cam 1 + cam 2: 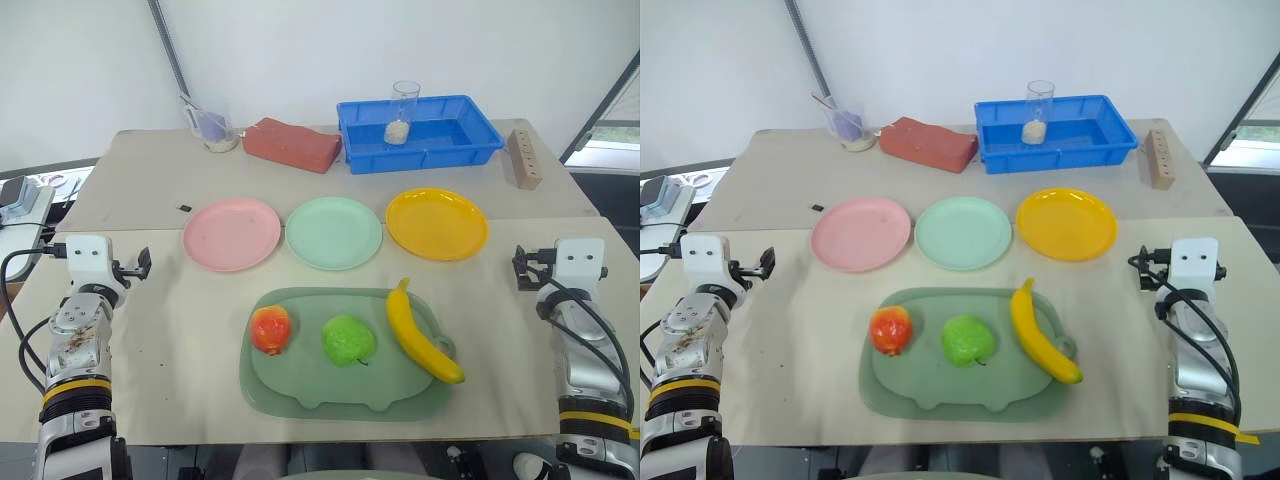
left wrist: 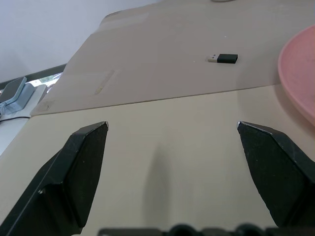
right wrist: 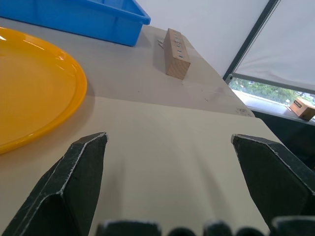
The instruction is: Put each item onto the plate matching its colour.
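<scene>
A beige table (image 1: 160, 330) is backed by a white wall. On the pig-shaped tray (image 1: 300, 395) lie red fruit (image 1: 271, 329), apple (image 1: 348, 340), banana (image 1: 420, 335); three plates (image 1: 333, 232) lie beyond it. Left gripper (image 2: 172, 132) and right gripper (image 3: 170, 140) are spread, empty. The cup contents (image 1: 397, 131) are indistinct.

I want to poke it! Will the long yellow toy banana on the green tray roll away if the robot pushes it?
Probably not. The long curved yellow toy banana lies flat, so it would likelier spin or slide. It looks smooth, stiff plastic, perhaps slippery, and overhangs the green pig-shaped tray.
</scene>
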Tool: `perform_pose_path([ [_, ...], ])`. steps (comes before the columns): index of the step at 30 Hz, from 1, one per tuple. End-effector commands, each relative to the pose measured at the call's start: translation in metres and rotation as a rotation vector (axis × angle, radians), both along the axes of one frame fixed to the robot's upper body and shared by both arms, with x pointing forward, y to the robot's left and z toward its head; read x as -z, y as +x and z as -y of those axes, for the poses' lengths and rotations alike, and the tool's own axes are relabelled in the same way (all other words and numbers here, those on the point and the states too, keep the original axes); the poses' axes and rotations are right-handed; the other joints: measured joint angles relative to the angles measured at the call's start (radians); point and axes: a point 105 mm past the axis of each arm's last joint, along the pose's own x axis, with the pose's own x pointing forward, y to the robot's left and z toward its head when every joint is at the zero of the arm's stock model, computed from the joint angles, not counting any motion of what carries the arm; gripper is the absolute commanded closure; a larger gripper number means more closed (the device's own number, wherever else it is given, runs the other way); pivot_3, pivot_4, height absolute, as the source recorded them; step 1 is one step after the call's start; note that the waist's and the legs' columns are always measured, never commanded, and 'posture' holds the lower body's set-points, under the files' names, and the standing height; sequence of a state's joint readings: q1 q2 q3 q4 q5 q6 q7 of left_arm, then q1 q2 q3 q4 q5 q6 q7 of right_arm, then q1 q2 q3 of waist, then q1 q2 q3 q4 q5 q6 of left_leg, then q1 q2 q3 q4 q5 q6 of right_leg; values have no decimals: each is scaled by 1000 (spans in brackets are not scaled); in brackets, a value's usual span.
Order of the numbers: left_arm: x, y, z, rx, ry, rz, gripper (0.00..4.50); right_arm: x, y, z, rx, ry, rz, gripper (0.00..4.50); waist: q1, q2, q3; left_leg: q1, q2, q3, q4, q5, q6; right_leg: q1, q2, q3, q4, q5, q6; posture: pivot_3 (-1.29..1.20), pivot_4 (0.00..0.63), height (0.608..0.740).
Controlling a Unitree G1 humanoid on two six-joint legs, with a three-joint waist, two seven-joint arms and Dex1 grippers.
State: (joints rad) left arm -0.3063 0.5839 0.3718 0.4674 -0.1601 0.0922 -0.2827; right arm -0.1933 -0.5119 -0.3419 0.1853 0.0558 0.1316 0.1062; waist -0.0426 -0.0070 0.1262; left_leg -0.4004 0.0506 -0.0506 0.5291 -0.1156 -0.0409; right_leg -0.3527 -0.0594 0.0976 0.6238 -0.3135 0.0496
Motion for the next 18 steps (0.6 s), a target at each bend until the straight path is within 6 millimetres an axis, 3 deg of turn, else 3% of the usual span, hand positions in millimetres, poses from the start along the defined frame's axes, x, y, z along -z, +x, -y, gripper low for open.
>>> perform_pose_path([
  [1,-22,1,-4,9,30,65,0,-22,0,7,20,-18,67,39,0,0,0,0,0,0,0,0,0,0,0,0,0,0,0,0,150,740],
  [5,-34,5,12,124,-8,105,0,-25,-3,12,19,-26,65,39,1,0,0,0,0,0,0,0,0,0,0,0,0,0,0,0,150,740],
  [10,-66,3,54,442,-38,124,0,-42,7,-2,-133,-31,62,39,-1,-1,1,-1,0,0,-1,0,0,0,0,0,0,0,0,0,150,740],
  [14,-87,-13,98,783,14,45,0,-72,17,-35,-405,-5,62,39,-6,2,1,0,0,0,-1,0,0,-1,0,0,0,0,-1,0,150,740],
  [18,-87,-41,141,1118,79,-88,0,-96,11,-87,-748,23,31,39,-10,3,2,0,0,0,-3,0,0,-1,0,0,-1,-1,-3,0,150,740],
])
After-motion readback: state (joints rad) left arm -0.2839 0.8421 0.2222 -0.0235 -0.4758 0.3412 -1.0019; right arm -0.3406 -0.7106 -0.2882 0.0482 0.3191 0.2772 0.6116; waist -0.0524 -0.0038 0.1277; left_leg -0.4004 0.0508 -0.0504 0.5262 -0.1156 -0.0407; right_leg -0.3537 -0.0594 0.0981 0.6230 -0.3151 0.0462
